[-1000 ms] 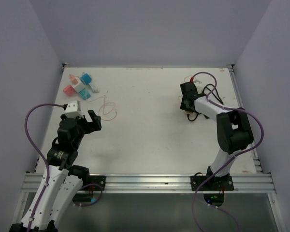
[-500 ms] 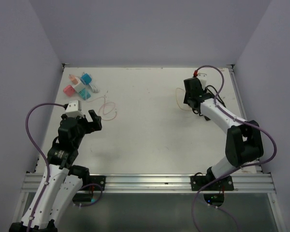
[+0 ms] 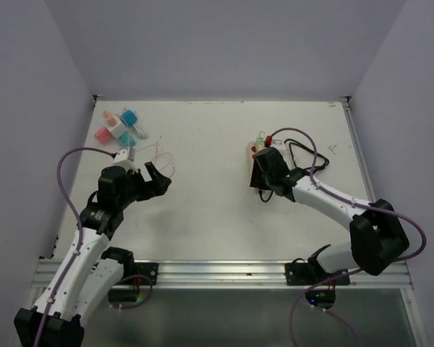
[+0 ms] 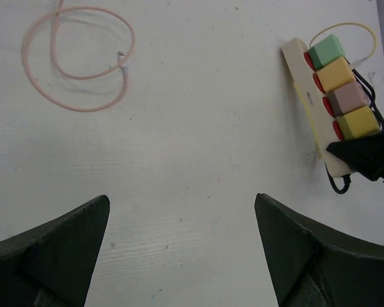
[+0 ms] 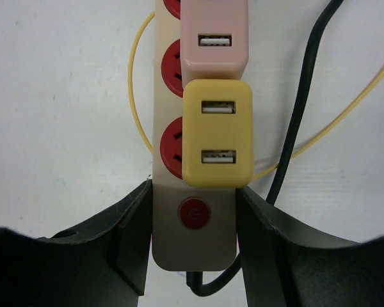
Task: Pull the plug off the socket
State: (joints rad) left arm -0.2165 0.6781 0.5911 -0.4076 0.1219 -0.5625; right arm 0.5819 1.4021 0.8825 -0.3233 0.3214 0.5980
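Pink, blue and white blocks lie in a cluster at the far left of the surface. Just right of them, a thin pink wire lies in loose loops. The left jaws hang apart over bare surface near that wire, holding nothing.

Right of centre lies a cream power strip with four plugs seated in a row. These are a green plug, an orange plug, a pink plug and the yellow plug. The yellow plug is fully seated beside the strip's red end button.

The right jaws are clamped on the sides of the strip at that button end, just short of the yellow plug. A black cord and a thin yellow wire run beside the strip.
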